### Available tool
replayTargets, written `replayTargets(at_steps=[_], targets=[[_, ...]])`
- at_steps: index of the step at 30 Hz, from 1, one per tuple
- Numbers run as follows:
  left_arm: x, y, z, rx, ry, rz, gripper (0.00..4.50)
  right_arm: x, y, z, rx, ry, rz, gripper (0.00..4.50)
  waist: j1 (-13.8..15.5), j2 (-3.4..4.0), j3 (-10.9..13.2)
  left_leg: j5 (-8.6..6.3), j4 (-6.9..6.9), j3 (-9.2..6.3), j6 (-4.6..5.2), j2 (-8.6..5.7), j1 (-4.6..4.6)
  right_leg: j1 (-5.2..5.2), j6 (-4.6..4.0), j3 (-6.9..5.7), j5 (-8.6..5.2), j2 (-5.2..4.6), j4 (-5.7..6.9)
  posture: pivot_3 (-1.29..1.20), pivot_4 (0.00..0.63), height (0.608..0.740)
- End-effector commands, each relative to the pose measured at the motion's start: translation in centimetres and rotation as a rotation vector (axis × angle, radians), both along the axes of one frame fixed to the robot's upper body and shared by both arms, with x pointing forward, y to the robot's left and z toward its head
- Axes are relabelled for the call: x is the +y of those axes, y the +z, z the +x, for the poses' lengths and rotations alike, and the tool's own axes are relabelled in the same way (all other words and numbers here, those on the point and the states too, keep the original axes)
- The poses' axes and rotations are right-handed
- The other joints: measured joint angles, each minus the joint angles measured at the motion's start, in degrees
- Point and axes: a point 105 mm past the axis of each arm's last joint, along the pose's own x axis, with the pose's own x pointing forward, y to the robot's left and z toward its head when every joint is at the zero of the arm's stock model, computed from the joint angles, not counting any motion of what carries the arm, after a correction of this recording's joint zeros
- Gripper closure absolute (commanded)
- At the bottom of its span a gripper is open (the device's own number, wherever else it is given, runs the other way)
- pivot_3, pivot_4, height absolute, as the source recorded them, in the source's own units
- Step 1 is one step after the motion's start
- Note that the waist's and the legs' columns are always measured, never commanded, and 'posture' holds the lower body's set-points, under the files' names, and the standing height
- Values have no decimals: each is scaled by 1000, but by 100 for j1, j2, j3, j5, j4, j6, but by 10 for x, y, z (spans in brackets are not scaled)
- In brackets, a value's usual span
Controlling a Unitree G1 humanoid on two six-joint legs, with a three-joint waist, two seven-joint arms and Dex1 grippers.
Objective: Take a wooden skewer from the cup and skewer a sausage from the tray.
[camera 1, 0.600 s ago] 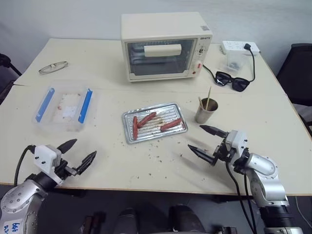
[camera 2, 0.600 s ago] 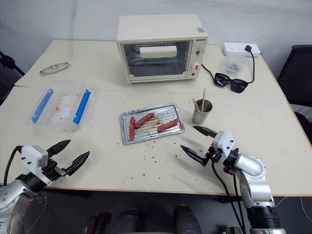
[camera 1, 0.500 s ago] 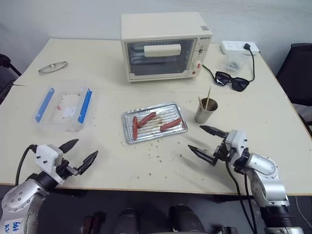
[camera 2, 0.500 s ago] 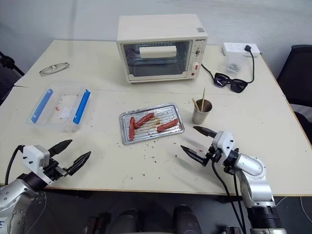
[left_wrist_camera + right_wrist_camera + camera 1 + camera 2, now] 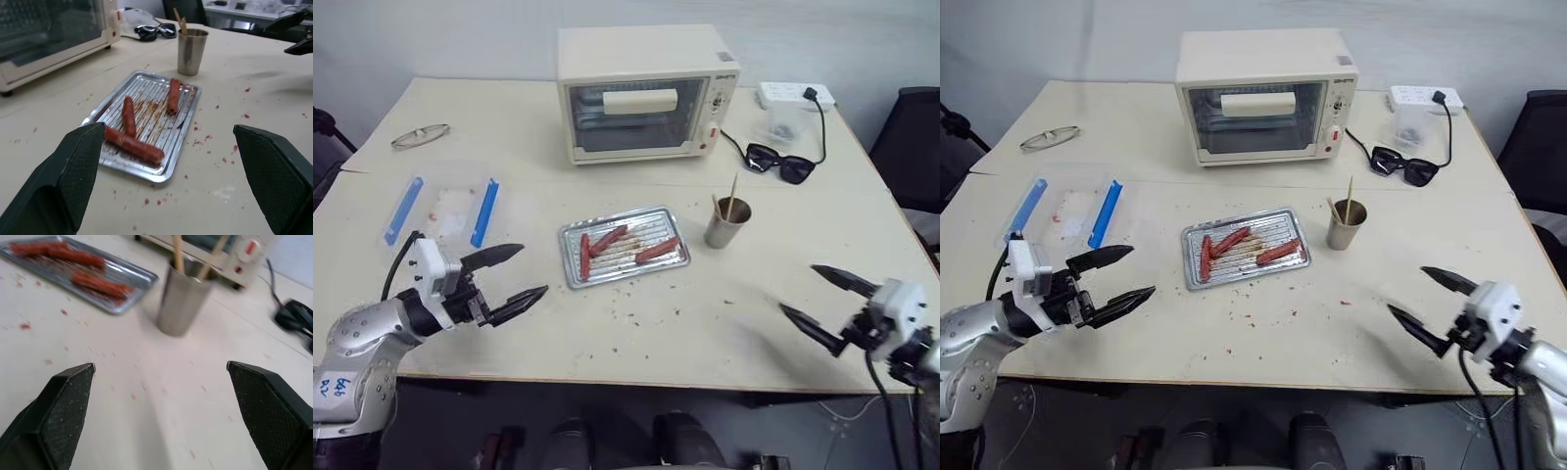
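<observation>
Left gripper (image 5: 506,274) moved nearer tray (image 5: 623,247).

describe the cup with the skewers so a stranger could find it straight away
Start at the cream toaster oven at the table's far side. In front of it lies the silver tray of sausages; beside the tray's right end stands the cup. It is the lone upright metal cylinder, with wooden sticks poking out.

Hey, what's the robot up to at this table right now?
Nothing is held yet. Both end effectors hover open over the table: the left end effector near the tray with its sausages, the right end effector out at the table's right edge. The wooden skewers stand untouched in the cup beside the tray.
</observation>
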Motion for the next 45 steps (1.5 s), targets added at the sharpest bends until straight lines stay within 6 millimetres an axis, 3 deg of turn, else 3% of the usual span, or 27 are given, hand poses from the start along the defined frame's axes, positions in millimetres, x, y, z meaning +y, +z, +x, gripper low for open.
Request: replayTargets(at_steps=[1, 5, 14, 22, 31, 34, 42, 45], targets=[[3, 1, -2, 3, -21, -9, 74, -1, 21, 3, -61, 17, -21, 0, -40, 0, 0, 0, 0, 3, 1, 0, 4, 0, 0, 4, 0, 1, 3, 0, 150, 740], [17, -11, -7, 51, 16, -21, 74, 24, 50, 17, -68, 157, -22, 0, -130, 8, 3, -1, 0, 16, 4, 1, 14, -6, 0, 16, 0, 0, 23, 0, 150, 740], [33, -19, -12, 68, 132, -70, 74, 66, 89, 50, 1, 338, -98, 0, 3, 7, 4, 0, 5, -14, 7, -1, -8, -13, -3, -6, -2, -11, 17, 0, 150, 740], [34, -24, -11, 58, 178, -63, 74, 107, 95, 98, 70, 305, -160, 0, 20, 7, 4, 0, 7, -20, 5, 2, -15, -20, -5, -11, -2, -13, 13, 0, 150, 740], [30, -25, -16, 57, 191, -72, 74, 125, 85, 130, 82, 247, -191, 0, 19, 7, 4, 2, 5, -16, -1, 2, -31, -24, -4, -14, -2, -13, -10, 0, 150, 740], [29, -25, -16, 55, 195, -73, 0, 129, 83, 134, 74, 251, -185, 562, 19, 7, 4, 2, 5, -17, -1, 2, -32, -24, -4, -18, -2, -12, -11, 0, 150, 740], [29, -25, -16, 49, 202, -74, 0, 126, 86, 136, 57, 245, -190, 3258, 17, 7, 4, 2, 8, -15, -1, 2, -31, -24, -3, -16, -2, -12, -5, 0, 150, 740], [29, -24, -15, 46, 200, -73, 0, 121, 91, 137, 49, 235, -194, 4075, 1, 7, 4, 2, 8, -15, -1, 2, -31, -24, -3, -16, -2, -11, -5, 0, 150, 740]])
